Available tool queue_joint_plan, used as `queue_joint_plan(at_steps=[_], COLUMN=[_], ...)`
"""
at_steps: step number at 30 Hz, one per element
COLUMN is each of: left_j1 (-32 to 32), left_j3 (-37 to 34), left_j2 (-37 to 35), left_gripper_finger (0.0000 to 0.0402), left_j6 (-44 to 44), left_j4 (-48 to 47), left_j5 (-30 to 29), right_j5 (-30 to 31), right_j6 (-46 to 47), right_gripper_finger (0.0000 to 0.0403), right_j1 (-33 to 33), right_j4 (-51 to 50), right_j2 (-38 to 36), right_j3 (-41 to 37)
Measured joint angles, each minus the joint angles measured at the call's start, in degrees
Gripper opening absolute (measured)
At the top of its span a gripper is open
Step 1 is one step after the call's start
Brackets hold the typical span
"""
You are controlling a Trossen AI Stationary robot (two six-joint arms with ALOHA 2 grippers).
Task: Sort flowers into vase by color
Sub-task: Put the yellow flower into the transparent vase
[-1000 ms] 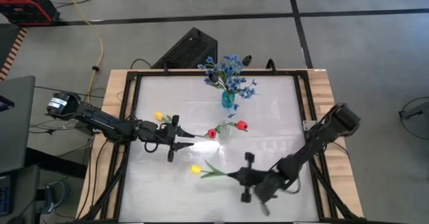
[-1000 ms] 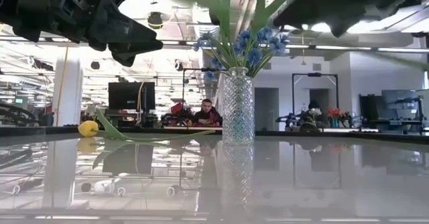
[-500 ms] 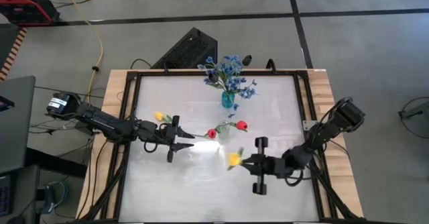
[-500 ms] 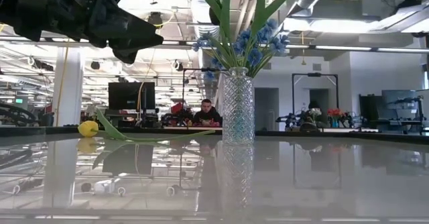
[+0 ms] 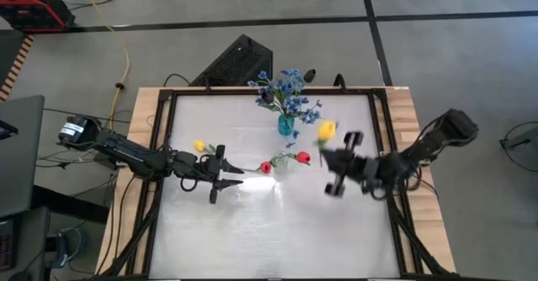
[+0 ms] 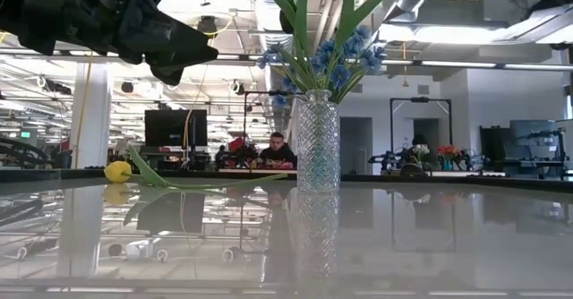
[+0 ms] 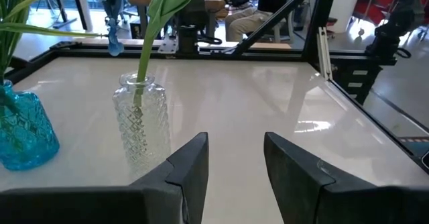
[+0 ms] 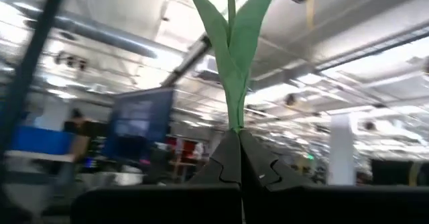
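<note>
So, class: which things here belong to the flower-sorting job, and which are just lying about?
Job:
- yellow tulip in right end effector
- yellow tulip on the table
- red tulips
- blue vase
- clear vase

Lying about:
- yellow cable
- red case

Right hand [image 5: 336, 173] smeared by motion blur in high view, outline unclear; yellow tulip [image 5: 325, 130] it carries is only a fuzzy blob, stem not traceable there. Right wrist view: tulip's green stem [image 8: 234, 56] cut off by the picture's edge, bloom out of frame; background blurred. Left wrist view: clear vase [image 7: 141, 131] stem runs out of frame, blossom unseen; blue vase [image 7: 23, 131] cut by the edge. Low view: left arm [image 6: 98, 17] partly cut off, its hand tips visible. Dark blooms too small to tell in high view.
</note>
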Motion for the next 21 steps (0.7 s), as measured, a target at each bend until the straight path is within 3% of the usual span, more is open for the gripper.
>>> queue_joint_plan(at_steps=[2,6,12,16,21], left_j1=[0.0,0.0,0.0,0.0,0.0], left_j3=[0.0,0.0,0.0,0.0,0.0], left_j2=[0.0,0.0,0.0,0.0,0.0], left_gripper_finger=[0.0132,0.0132,0.0132,0.0132,0.0132], left_j6=[0.0,0.5,1.0,1.8,2.2], left_j4=[0.0,0.0,0.1,0.0,0.0], left_j5=[0.0,0.0,-0.4,-0.5,-0.5], right_j5=[-0.6,-7.5,-19.8,-25.2,-29.0], right_j6=[3.7,13.9,27.6,32.5,33.6], right_gripper_finger=[0.0015,0.0015,0.0015,0.0015,0.0015], right_j1=[-4.5,-14.3,-25.4,-28.8,-28.5], right_j4=[-0.1,-1.6,-2.8,-3.2,-3.2], right_j2=[-2.8,-6.2,-4.7,-1.1,4.0], right_j3=[-3.1,-6.3,-4.9,-1.7,3.5])
